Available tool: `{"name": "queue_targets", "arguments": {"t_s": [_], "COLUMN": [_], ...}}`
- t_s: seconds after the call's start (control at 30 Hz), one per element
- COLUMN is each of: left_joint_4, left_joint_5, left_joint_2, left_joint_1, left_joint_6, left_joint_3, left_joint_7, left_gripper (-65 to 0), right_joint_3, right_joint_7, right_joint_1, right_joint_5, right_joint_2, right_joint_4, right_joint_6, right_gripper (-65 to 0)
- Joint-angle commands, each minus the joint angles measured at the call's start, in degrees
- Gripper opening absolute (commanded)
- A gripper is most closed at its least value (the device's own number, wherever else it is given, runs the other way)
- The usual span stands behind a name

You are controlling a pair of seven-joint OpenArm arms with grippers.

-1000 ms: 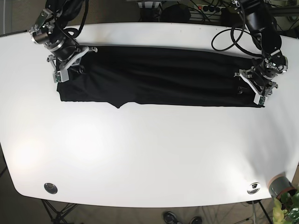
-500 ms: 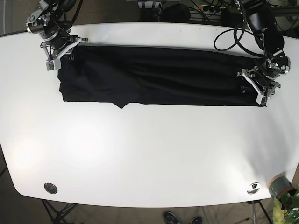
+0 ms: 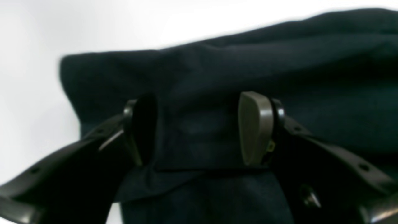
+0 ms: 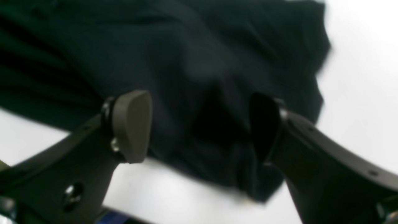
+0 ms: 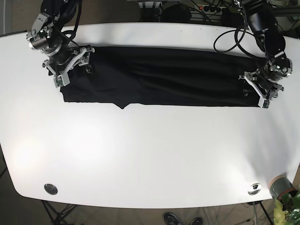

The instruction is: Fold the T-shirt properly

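Observation:
The black T-shirt point(image 5: 159, 77) lies as a long folded strip across the far part of the white table point(image 5: 150, 154). My right gripper point(image 5: 74, 65) is at the shirt's left end in the base view. In the right wrist view it point(image 4: 199, 127) is open, with its fingers point(image 4: 132, 124) spread over the cloth point(image 4: 192, 62) near the cloth's edge. My left gripper point(image 5: 258, 91) is at the shirt's right end. In the left wrist view it point(image 3: 199, 130) is open, with its pads point(image 3: 256, 127) apart over dark folded cloth point(image 3: 217, 77).
A grey pot with a green plant point(image 5: 282, 187) stands at the near right corner. Two metal grommets point(image 5: 50, 189) point(image 5: 254, 188) sit along the near edge. Cables point(image 5: 234, 37) hang behind the table at the right.
The arm at the left of the base view went to the shirt's far left corner, then came back down and right onto the left end. The other arm barely moved.

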Motion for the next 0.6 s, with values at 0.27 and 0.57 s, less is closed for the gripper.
{"name": "queue_targets", "arguments": {"t_s": [0.27, 0.57], "left_joint_4": [7.4, 4.6], "left_joint_5": [-1.2, -1.0], "left_joint_2": [-0.9, -1.2], "left_joint_1": [3.8, 6.1], "left_joint_6": [0.1, 0.1], "left_joint_3": [-0.1, -0.1], "left_joint_7": [-0.8, -0.9], "left_gripper": [-26.7, -26.7], "right_joint_3": [-14.0, -12.7], "right_joint_7": [7.5, 14.9], "right_joint_1": [3.6, 3.6], "right_joint_5": [-23.3, -28.4], "right_joint_2": [-1.3, -2.9], "right_joint_4": [-1.8, -11.2], "right_joint_6": [0.08, 0.08], "right_gripper": [-25.5, -25.5]}}
